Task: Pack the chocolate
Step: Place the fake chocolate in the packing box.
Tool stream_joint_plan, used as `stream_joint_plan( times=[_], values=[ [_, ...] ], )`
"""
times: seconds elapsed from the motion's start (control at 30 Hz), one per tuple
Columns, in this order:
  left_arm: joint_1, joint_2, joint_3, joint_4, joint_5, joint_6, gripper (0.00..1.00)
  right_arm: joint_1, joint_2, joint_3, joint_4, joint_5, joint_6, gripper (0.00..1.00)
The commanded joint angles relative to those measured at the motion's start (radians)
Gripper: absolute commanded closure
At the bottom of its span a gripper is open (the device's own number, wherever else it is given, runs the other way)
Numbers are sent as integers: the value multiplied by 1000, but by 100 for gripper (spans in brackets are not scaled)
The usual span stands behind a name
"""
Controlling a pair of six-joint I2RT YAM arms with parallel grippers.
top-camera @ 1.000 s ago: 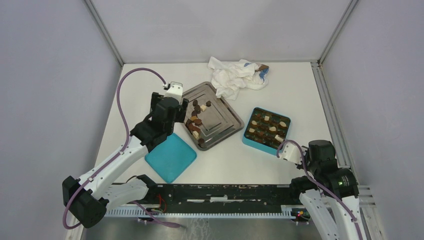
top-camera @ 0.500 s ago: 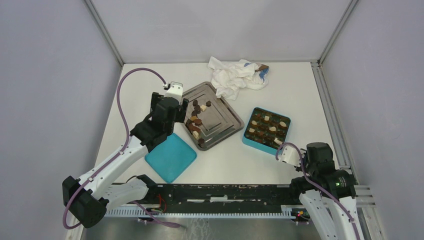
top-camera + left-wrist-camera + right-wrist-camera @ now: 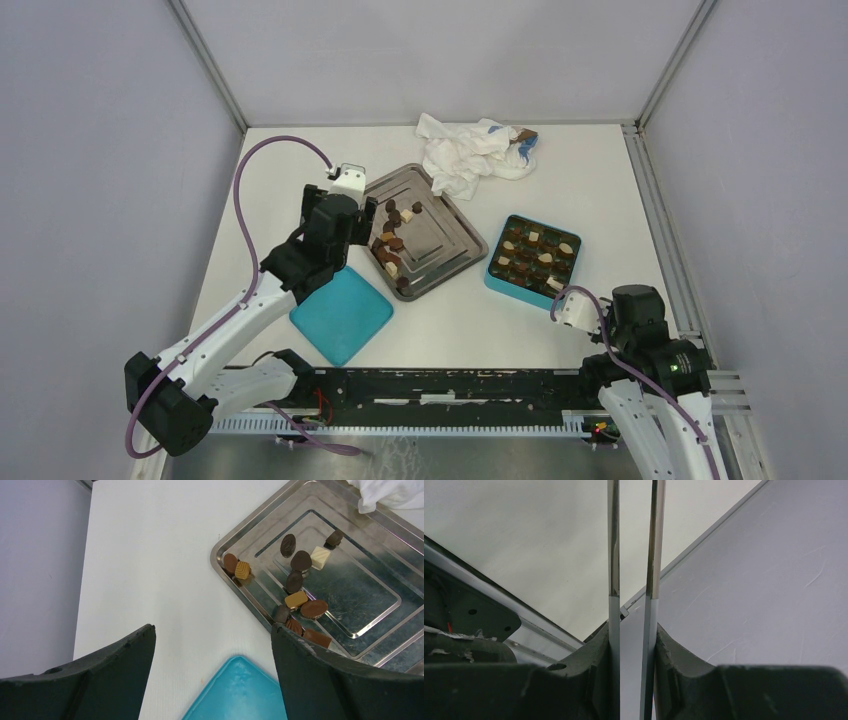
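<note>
Several pieces of chocolate point(image 3: 295, 582), dark, light brown and cream, lie loose on a steel tray point(image 3: 350, 630), seen too in the top view point(image 3: 392, 245). More pieces sit in the cells of a teal box point(image 3: 535, 255). My left gripper point(image 3: 212, 630) hangs open and empty over the table at the tray's left edge, above a corner of the teal lid point(image 3: 240, 690). My right gripper point(image 3: 634, 625) is shut on a pair of metal tongs point(image 3: 613, 555), whose blades stand slightly apart with their tips out of frame. It stays near the box's front corner point(image 3: 568, 300).
A crumpled white cloth point(image 3: 470, 150) with blue marks lies behind the tray and box. The teal lid point(image 3: 342, 315) rests flat in front of the tray. Grey walls and metal rails enclose the table on three sides.
The right arm has barely moved. The left arm and the chocolate have not moved.
</note>
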Motion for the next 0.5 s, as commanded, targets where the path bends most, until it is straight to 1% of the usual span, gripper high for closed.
stream_joint_plan(
  times=[0.0, 0.47],
  values=[
    [5, -4, -3, 48, 5, 13, 10, -4, 8, 11, 27, 24, -16, 75],
    [4, -8, -3, 48, 2, 13, 10, -3, 99, 54, 29, 35, -41, 73]
  ],
)
